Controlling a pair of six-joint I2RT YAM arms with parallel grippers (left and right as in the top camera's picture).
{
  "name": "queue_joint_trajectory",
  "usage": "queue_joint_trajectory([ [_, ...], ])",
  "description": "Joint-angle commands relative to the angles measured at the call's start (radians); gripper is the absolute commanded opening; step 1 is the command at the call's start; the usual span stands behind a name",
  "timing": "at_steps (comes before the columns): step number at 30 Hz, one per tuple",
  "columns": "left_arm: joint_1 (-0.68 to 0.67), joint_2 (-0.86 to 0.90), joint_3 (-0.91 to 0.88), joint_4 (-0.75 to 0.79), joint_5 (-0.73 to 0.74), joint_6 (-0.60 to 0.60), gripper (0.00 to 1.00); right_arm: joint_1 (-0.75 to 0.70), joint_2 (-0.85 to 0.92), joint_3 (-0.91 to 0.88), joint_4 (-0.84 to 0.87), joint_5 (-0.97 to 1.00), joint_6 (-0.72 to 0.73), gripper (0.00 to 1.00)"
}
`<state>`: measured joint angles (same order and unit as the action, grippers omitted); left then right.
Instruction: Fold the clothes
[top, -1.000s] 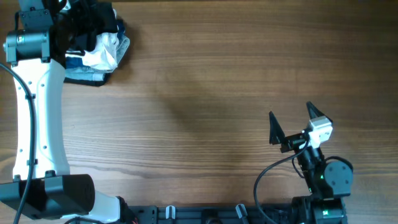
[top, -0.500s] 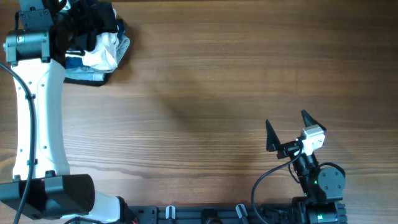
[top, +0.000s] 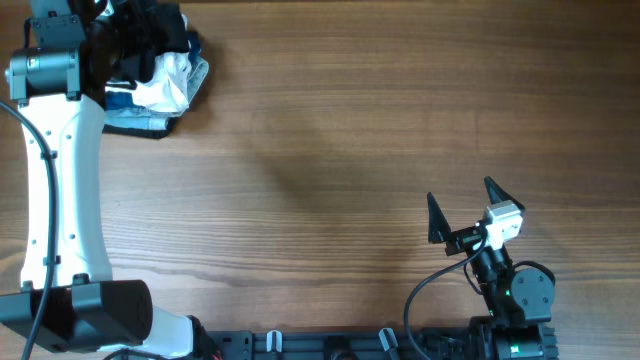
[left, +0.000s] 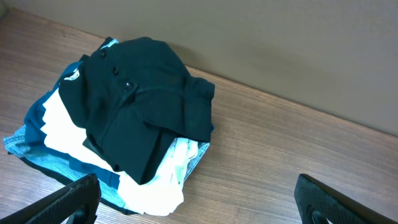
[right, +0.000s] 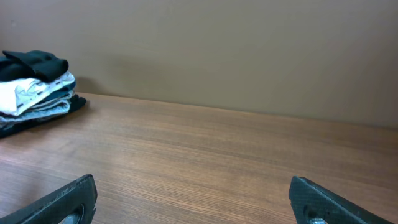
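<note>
Soft, even, moderately bright light fell on the table (top: 330, 120), with no glare. In the left wrist view the black shirt (left: 134, 106) kept its folds readable, with thin shadow beneath the pile. Both wrist views were sharp mid-frame and softer toward 5 and 7 o'clock.

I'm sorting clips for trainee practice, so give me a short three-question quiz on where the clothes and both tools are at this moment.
1. True or false: the black shirt lies on top of the pile of clothes.
2. The right tool is: A) shut on fabric; B) open over the bare table; C) resting on the pile.
3. Which tool is at the pile, the left tool or the right?
Key: 1 true; 2 B; 3 the left tool, open above the pile.
</note>
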<state>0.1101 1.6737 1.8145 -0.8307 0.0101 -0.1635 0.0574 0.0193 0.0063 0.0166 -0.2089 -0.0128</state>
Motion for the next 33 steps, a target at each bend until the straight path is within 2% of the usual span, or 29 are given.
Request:
queue_joint_trajectory([
  [1, -0.002, 0.007, -0.002, 0.003, 0.012, -0.009, 1.0, 0.005, -0.005, -0.001, 0.004, -0.02, -0.011, 1.0],
  [7, -0.003, 0.003, -0.002, 0.001, 0.012, -0.009, 1.0, 0.005, -0.005, -0.001, 0.004, -0.02, -0.01, 1.0],
  [12, -0.034, -0.032, -0.002, -0.092, -0.003, -0.009, 1.0, 0.005, -0.005, -0.001, 0.004, -0.02, -0.011, 1.0],
  [18, -0.074, -0.137, -0.013, -0.078, -0.032, 0.001, 1.0, 0.005, -0.005, -0.001, 0.003, -0.02, -0.01, 0.99],
  [21, -0.074, -0.224, -0.082, -0.028, -0.028, 0.001, 1.0, 0.005, -0.005, -0.001, 0.004, -0.02, -0.011, 1.0],
  [27, -0.074, -0.476, -0.427, 0.211, -0.009, -0.002, 1.0, 0.005, -0.005, -0.001, 0.004, -0.02, -0.011, 1.0],
  [33, -0.074, -0.846, -0.967, 0.591, 0.027, -0.053, 1.0, 0.005, -0.005, -0.001, 0.003, -0.02, -0.011, 1.0],
])
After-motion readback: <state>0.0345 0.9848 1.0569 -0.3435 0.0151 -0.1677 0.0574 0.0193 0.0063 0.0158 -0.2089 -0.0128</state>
